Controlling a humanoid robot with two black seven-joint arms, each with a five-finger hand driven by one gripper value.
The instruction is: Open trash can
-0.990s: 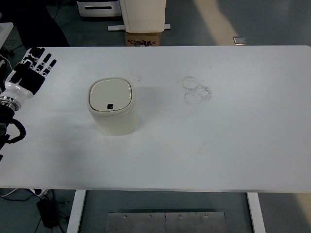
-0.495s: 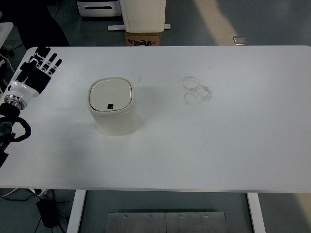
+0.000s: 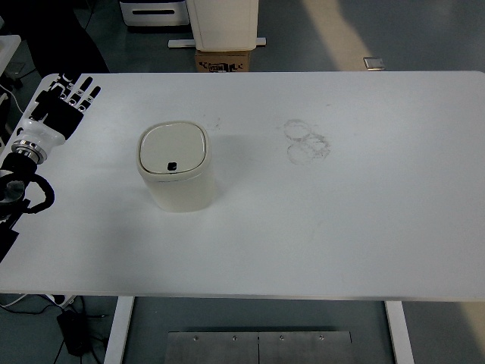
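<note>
A cream trash can with rounded corners stands upright on the white table, left of centre. Its lid lies flat and closed, with a small dark button near the lid's front edge. My left hand, black-and-white, hovers over the table's far left corner, well to the left of the can, fingers spread and holding nothing. Its arm runs in from the left edge. The right arm does not show.
Faint ring marks stain the table right of the can. Beyond the far edge stand a cardboard box and a white unit. Black cables loop at the left edge.
My left hand has drifted a little to the right and toward the far edge of the table. The trash can has not moved and its lid is unchanged.
</note>
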